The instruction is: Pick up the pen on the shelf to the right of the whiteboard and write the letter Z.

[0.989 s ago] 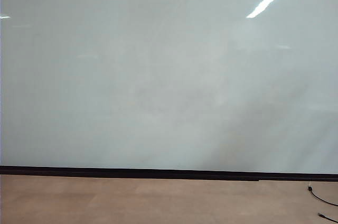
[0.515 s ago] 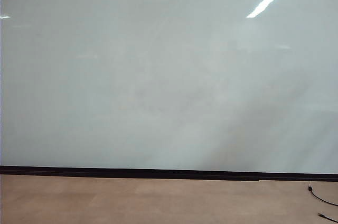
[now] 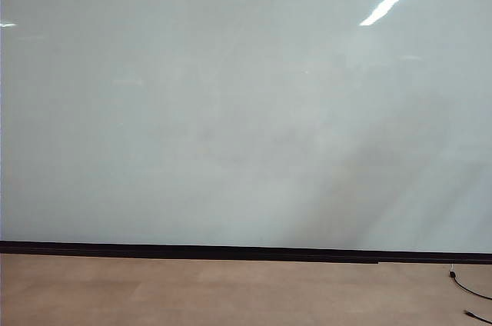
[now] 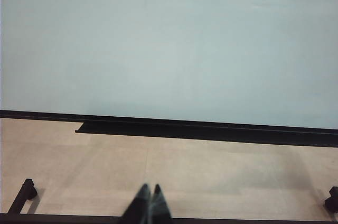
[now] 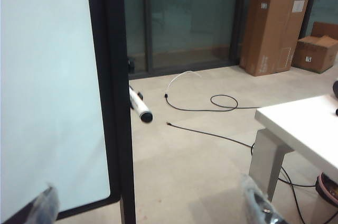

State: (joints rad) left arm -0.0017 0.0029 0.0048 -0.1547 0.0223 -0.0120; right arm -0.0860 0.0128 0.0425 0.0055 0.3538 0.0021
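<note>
The whiteboard [image 3: 231, 111] fills the exterior view, glossy and pale, with a black strip [image 3: 231, 251] along its bottom; no letter Z shows on it. Neither gripper appears in that view. My left gripper [image 4: 149, 189] is shut and empty, its dark tips low over the tan floor and facing the whiteboard [image 4: 169, 39]. My right gripper [image 5: 150, 203] is wide open and empty, with one finger [image 5: 45, 205] before the whiteboard [image 5: 47, 76] and the other finger [image 5: 256, 197] over the floor. The board's black right edge [image 5: 113, 92] stands between them. The pen is out of view.
A white tabletop [image 5: 306, 123] on a grey leg stands to the right of the board. Black cables [image 5: 211, 105] and a white tube [image 5: 140, 106] lie on the floor, with cardboard boxes [image 5: 274, 23] by a glass wall. A black ledge [image 4: 211, 129] runs under the board.
In the exterior view only a faint dark reflection on the board's right half has shifted. Nothing else differs.
</note>
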